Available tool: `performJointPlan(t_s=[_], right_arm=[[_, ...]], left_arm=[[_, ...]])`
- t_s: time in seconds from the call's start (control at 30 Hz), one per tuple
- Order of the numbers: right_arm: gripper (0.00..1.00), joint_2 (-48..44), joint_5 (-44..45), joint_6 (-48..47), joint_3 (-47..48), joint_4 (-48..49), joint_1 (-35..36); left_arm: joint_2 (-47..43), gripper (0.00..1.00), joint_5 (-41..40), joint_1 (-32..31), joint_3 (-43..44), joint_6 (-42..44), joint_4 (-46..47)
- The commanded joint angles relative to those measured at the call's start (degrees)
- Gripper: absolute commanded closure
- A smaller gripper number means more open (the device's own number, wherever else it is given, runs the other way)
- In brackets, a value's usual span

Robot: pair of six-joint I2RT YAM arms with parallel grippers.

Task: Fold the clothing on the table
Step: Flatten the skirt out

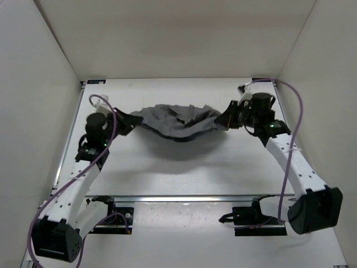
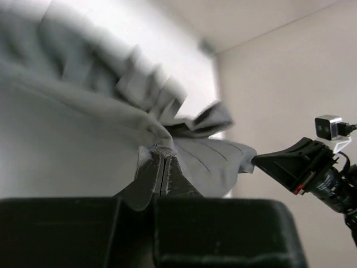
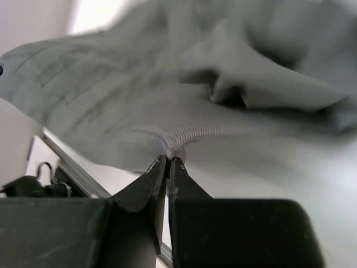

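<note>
over the far half of the table (image 1: 223,167), the clothing (image 1: 178,124) hangs slung from end to end, its middle sagging toward the surface. the left gripper (image 2: 164,163) is pressed together on a small tuck at one end, and the right gripper (image 3: 169,160) pinches a thin fold at the other. both bites look shallow, so pulling apart or swinging quickly could slip the cloth free, and the slack belly may bunch on landing. counted: one garment, one table, two grippers.
</note>
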Motion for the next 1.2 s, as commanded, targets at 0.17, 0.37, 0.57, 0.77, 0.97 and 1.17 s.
performJointPlan(t_s=[0.17,0.37,0.57,0.77,0.97,1.17], right_arm=[[1.0,-7.19,-6.21,-1.82,21.98,-10.34,-4.77],[1.0,7.55,-12.71,-1.73,29.27,-7.87,-7.6],[1.0,22.77,-13.24,-5.59,52.64,-10.85,-5.66],[0.99,25.62,-13.14,-5.61,64.58,-12.73,-8.02],[1.0,23.84,-18.96,-4.54,41.2,-4.37,-10.15],[1.0,24.99,-22.39,0.54,11.34,10.57,-11.2]], left_arm=[[-1.27,1.0,5.88,3.84,24.89,2.55,-13.89],[13.14,1.0,11.68,6.66,28.58,-0.08,-5.91],[26.5,1.0,11.67,7.79,49.63,4.48,-11.25],[27.32,1.0,8.62,9.73,59.98,10.28,-18.91],[21.95,1.0,13.43,9.91,31.11,5.2,-5.83],[23.6,1.0,13.44,9.03,0.74,0.53,7.29]])
